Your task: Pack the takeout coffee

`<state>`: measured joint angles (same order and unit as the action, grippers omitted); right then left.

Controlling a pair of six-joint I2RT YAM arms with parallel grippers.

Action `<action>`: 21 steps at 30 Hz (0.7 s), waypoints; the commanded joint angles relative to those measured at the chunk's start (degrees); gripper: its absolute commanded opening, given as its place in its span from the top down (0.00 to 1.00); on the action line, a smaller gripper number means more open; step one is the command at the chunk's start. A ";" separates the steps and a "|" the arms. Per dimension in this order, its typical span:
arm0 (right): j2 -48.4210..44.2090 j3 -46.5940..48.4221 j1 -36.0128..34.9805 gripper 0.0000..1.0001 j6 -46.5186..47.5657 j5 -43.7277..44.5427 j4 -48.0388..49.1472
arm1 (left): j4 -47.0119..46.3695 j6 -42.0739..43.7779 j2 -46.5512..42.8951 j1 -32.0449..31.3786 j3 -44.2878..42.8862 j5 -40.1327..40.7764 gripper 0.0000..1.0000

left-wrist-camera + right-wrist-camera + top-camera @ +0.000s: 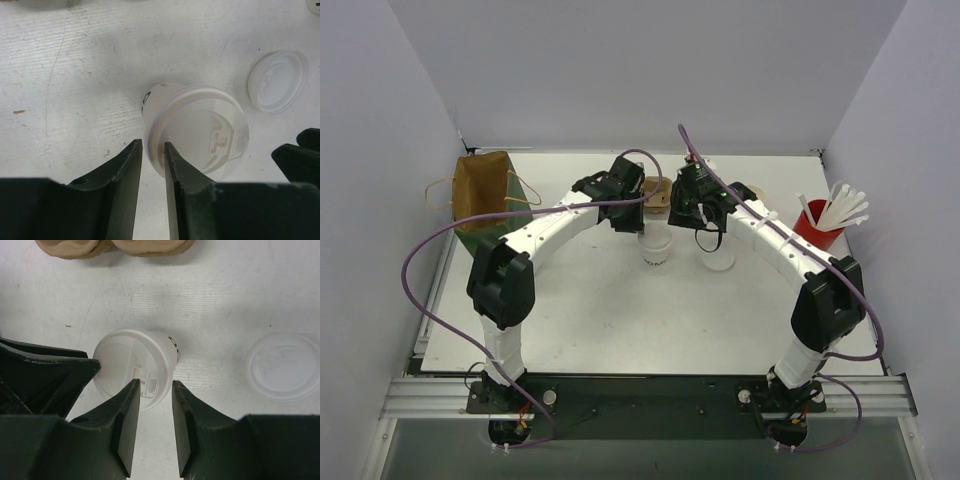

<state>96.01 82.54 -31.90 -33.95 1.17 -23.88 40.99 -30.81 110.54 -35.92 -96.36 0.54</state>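
The left gripper [153, 146] and right gripper [156, 383] flank the small, white, lidded paper cup [200, 130]. The left gripper's jaws straddle its rim, slightly spread.

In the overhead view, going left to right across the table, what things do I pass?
Left to right: brown paper bag → lidded takeout coffee cup → loose white lid → red cup of straws.

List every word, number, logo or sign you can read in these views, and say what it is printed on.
No text can be read in any view.
Dark print on the side of the takeout cup: mostly hidden under the rim and blurred, unreadable.
Raised marks on its lid: shapes only, no legible letters.
Spare lid: no text visible.
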 commanded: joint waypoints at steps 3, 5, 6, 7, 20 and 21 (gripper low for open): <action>3.57 2.79 0.43 0.73 6.97 -4.15 2.26 | 2.43 -0.21 -0.76 0.06 -0.77 -0.54 0.65; 4.88 3.24 0.35 0.73 8.89 -4.95 2.69 | 1.37 -1.01 -1.64 0.15 -0.06 -0.54 0.65; 5.24 3.50 0.43 0.72 9.51 -5.47 2.87 | 1.20 -1.27 -1.91 0.15 0.11 -0.54 0.65; 5.59 3.85 0.44 0.72 9.96 -5.56 3.05 | 0.41 -1.62 -2.17 0.24 0.38 -0.54 0.62; 5.42 1.67 0.70 0.74 4.43 -4.86 1.29 | -1.62 -6.19 -6.30 1.03 2.84 -0.54 0.55; 5.33 1.31 0.35 0.75 3.64 -4.86 1.12 | -1.97 -6.54 -6.48 1.12 2.93 -0.54 0.55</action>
<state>102.80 84.79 -31.46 -26.41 -3.53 -21.28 41.01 -35.29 108.01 -35.27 -93.47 0.21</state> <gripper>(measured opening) 0.263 0.442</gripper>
